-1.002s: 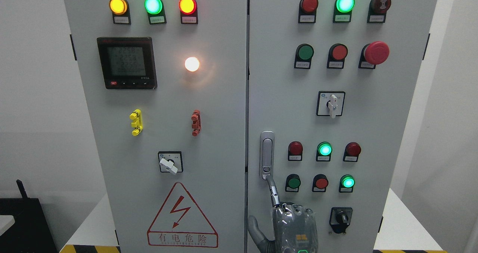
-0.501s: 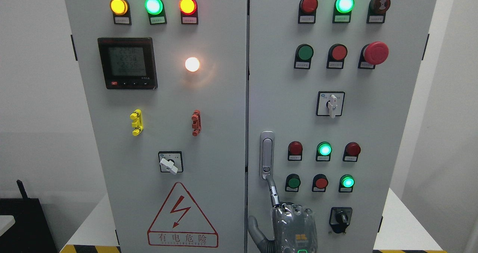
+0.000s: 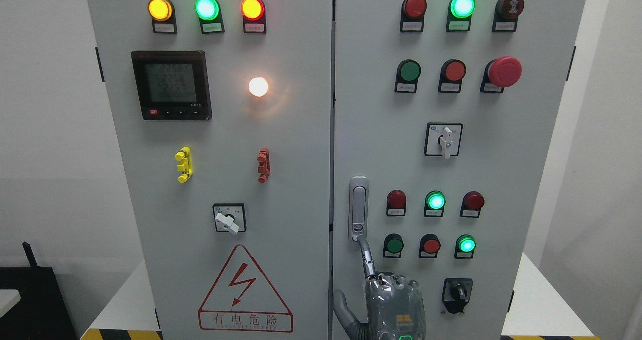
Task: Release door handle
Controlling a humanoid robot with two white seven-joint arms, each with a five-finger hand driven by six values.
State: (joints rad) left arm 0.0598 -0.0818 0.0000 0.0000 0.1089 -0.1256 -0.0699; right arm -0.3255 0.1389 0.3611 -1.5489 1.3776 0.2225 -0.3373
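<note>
Looking at the head cam, I've got a hand (image 3: 386,300) low on the cabinet's right door (image 3: 501,169), and it's my right one, rising straight from the bottom edge. One finger (image 3: 366,255) is stretched up with its tip touching the bottom of the silver door handle (image 3: 358,207), thumb out to the side, nothing actually gripped, and the handle sits flush by the seam between the doors. Reckon I'm still pressing the bottom of the handle, so next I'd pull that finger straight back and down without snagging the latch.
</note>
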